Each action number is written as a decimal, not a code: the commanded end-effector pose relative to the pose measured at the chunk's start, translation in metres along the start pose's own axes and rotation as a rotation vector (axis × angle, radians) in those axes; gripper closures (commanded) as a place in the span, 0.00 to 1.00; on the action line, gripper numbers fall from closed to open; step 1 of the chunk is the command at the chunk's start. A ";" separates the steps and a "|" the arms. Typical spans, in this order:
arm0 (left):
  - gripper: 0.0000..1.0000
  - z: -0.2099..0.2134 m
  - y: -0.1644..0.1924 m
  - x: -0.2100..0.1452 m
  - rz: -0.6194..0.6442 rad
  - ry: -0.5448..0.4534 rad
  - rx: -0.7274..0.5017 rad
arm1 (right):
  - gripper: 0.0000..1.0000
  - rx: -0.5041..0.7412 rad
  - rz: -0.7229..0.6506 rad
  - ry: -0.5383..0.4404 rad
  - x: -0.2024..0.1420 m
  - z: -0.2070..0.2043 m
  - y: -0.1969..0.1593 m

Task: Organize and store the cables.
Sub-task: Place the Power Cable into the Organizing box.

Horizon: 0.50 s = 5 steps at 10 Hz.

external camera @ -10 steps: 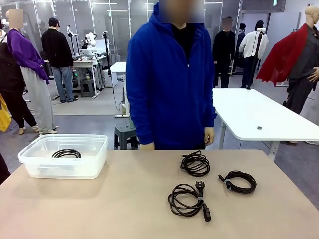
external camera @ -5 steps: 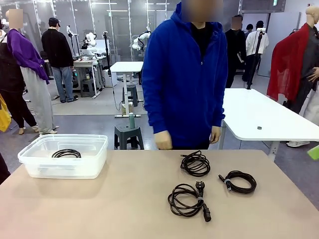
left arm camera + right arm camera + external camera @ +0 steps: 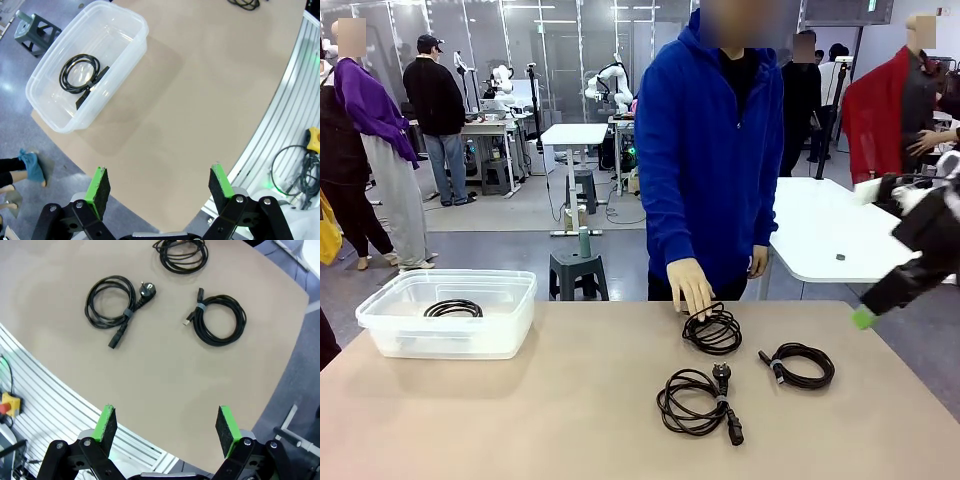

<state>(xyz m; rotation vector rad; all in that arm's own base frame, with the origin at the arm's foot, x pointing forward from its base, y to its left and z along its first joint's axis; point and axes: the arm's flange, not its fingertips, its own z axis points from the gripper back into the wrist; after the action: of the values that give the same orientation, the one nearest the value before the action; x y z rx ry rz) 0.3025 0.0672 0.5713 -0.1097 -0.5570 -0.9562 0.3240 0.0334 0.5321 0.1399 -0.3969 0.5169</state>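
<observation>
Three coiled black cables lie on the tan table right of centre. A person's hand (image 3: pixel 692 288) rests on the far coil (image 3: pixel 712 330). The coil with slim connectors (image 3: pixel 800 365) lies to its right, and the one with a chunky power plug (image 3: pixel 700 400) is nearest. A fourth cable (image 3: pixel 453 308) sits in the clear plastic bin (image 3: pixel 380 325) at the left. My right arm (image 3: pixel 925 235) enters blurred from the right edge, high above the table. My right gripper (image 3: pixel 166 425) is open near the table's right edge. My left gripper (image 3: pixel 159 185) is open, high over the table's near left edge.
The person in a blue hoodie (image 3: pixel 710 150) stands at the far edge. A white table (image 3: pixel 830 235) stands behind on the right. Bare tabletop (image 3: pixel 570 400) lies between the bin and the coils. An aluminium frame (image 3: pixel 287 125) borders the table on my side.
The person has stepped to the right and lowered a hand onto the far coil. My right arm has come into the front view from the right edge. The cables have not moved.
</observation>
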 end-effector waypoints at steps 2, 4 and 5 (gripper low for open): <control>0.00 0.001 0.000 0.000 0.005 0.008 0.008 | 0.00 -0.050 -0.111 0.008 0.046 -0.041 0.020; 0.00 0.001 0.000 0.000 0.005 0.008 0.008 | 0.00 -0.096 -0.156 0.044 0.062 -0.074 0.041; 0.00 0.001 0.000 0.000 0.005 0.008 0.008 | 0.00 -0.122 -0.172 0.061 0.068 -0.089 0.048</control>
<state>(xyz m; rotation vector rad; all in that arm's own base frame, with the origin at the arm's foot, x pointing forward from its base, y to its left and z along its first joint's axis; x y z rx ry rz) 0.3023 0.0675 0.5713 -0.1102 -0.5580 -0.9557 0.3730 0.1150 0.4832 0.0851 -0.3602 0.3818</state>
